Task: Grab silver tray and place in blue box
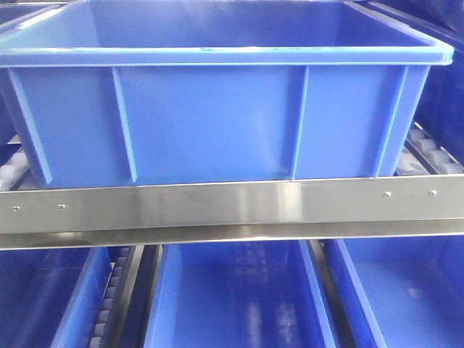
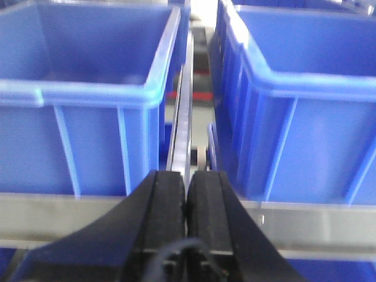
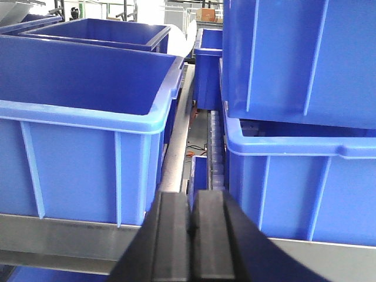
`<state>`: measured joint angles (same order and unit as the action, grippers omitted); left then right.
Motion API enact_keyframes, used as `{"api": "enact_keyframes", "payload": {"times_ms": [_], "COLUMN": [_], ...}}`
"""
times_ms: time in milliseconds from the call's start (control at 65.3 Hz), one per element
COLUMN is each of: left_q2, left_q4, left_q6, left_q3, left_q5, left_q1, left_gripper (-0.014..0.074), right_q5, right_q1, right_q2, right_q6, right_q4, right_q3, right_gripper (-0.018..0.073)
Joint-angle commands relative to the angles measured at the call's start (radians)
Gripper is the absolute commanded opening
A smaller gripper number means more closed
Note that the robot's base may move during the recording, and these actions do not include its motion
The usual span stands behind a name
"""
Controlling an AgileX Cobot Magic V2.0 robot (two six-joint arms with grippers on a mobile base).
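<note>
My left claw (image 2: 187,194) and right claw (image 3: 191,217) are both pressed together, empty, facing blue boxes (image 1: 217,109). No silver tray is visible, so progress can't be judged.

no readable text, labels or numbers

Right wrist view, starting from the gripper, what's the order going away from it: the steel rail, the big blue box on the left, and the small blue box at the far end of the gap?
From the right gripper:
1. Steel rail, just ahead, running across.
2. Big blue box, left, on that rail.
3. Small blue box, far down the gap.
</note>
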<state>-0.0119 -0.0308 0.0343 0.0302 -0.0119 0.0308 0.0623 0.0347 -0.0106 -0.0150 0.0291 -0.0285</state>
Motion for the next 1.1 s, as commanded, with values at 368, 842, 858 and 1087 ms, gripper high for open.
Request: {"api": "enact_keyframes", "payload": {"times_ms": [368, 842, 858, 1087], "left_q2": [-0.016, -0.016, -0.016, -0.016], "left_q4": [-0.005, -0.005, -0.005, -0.005], "left_q6": [-0.008, -0.008, -0.008, -0.008], "left_q3": [0.017, 0.017, 0.017, 0.017], "left_q5": [-0.07, -0.072, -0.072, -0.072], "left_q1": [0.063, 0.063, 0.063, 0.063], "left_gripper": [-0.0006, -0.0006, -0.0006, -0.0006], "right_q5": [0.084, 0.084, 0.084, 0.084], "right_q1": [-0.004, -0.004, -0.004, -0.004], "right_q2": [-0.02, -0.02, -0.02, -0.02], "right_q6": [0.002, 0.002, 0.002, 0.002], "right_q4": [0.011, 0.011, 0.011, 0.011], "right_q3": [0.018, 0.018, 0.018, 0.018], "right_gripper": [0.0054, 0.0054, 0.0054, 0.0054]}}
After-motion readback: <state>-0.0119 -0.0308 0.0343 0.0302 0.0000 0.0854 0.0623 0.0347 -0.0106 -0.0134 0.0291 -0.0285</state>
